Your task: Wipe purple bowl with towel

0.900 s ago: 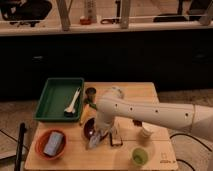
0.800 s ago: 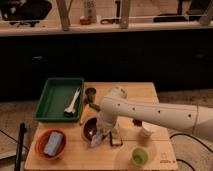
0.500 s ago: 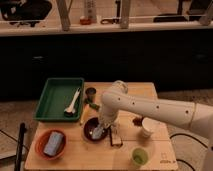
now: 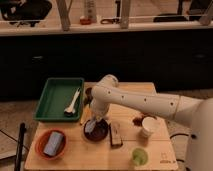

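Down over purple bowl (image 4: 103,134): gripper (image 4: 95,120), towel (image 4: 90,128).

Claw (image 4: 95,120) is down over the purple bowl (image 4: 103,134), front-centre of the worktop (image 4: 95,159). Towel (image 4: 90,128) is in the bowl beneath it. Green tray (image 4: 54,96) to the left, white cup (image 4: 148,127) to the right.

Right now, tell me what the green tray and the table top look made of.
Green tray: likely plastic, going by its uniform colour and raised rim. Table: seemingly pale wood, with a warm matte surface. The gripper hangs over the purple bowl.
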Motion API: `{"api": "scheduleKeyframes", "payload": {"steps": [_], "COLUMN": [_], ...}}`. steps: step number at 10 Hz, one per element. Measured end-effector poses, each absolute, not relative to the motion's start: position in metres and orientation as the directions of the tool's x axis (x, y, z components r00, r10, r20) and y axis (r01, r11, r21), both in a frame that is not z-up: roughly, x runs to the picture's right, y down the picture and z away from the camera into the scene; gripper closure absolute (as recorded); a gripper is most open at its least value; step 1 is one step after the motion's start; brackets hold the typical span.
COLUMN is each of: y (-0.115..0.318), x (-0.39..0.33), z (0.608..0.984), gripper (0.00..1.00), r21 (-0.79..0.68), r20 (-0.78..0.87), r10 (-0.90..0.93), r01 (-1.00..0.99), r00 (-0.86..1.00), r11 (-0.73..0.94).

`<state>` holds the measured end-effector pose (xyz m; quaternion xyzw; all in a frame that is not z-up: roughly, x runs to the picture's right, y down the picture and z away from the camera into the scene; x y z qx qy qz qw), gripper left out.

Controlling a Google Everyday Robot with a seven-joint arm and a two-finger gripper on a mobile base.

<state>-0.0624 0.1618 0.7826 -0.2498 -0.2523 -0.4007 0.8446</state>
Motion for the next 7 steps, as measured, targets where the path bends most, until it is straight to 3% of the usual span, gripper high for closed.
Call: {"api": "scheduleKeyframes", "payload": {"steps": [4, 7], "y": [0.183, 0.207], "x": [-0.102, -0.080], "z": [0.762, 0.750], "gripper": [1.00, 1.00], "r21": [-0.141, -0.155], "r20": [0.678, 0.699], "r10": [-0.587, -0.571], "r01": [0.862, 0.870], "r00": [0.442, 0.432], "r11": [0.486, 0.468]}}
